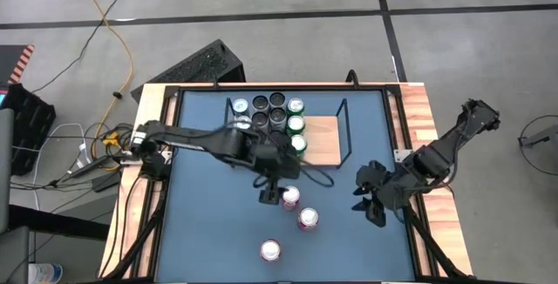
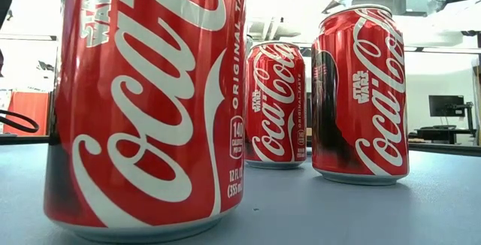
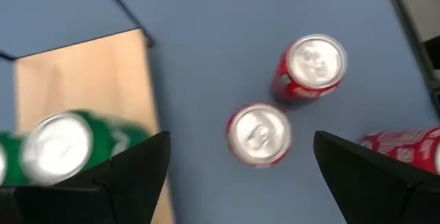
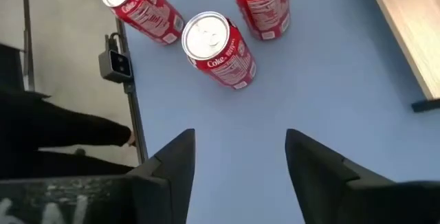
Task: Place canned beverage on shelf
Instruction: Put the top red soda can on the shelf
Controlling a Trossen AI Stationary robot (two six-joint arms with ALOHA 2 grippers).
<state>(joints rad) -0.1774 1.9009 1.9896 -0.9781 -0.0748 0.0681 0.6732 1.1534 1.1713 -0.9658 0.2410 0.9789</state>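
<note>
Left pincer open above the nearest red can, right pincer empty off to the side

From the overhead camera I see the left pincer (image 1: 277,192) reached out over the middle of the blue table (image 1: 209,232), its dark fingers (image 3: 130,172) spread wide with nothing between them. It hangs just over the red can closest to the shelf (image 1: 290,199); whether it touches that can I cannot tell. In the left wrist camera two upright red cans show between the fingers, with a third at the edge of view.

The shelf (image 1: 324,140) sits at the far side of the table, a light-wood board inside a thin black wire frame. Its left part is already stocked: a row of green cans (image 1: 296,125) along the board and a cluster of dark cans (image 1: 268,112) beside them, plus two silver-topped cans (image 1: 240,106) at the far left. The right part of the board is bare wood.

Three red cans stand upright on the table in front of the shelf, in a loose triangle: the one under the left pincer, the middle red can (image 1: 308,219) just beside it, and the front red can (image 1: 271,250) a little apart, nearest the table's front edge.

The right pincer (image 1: 373,199) hangs in the air near the table's right side, well apart from the cans, jaws parted and holding nothing
</note>
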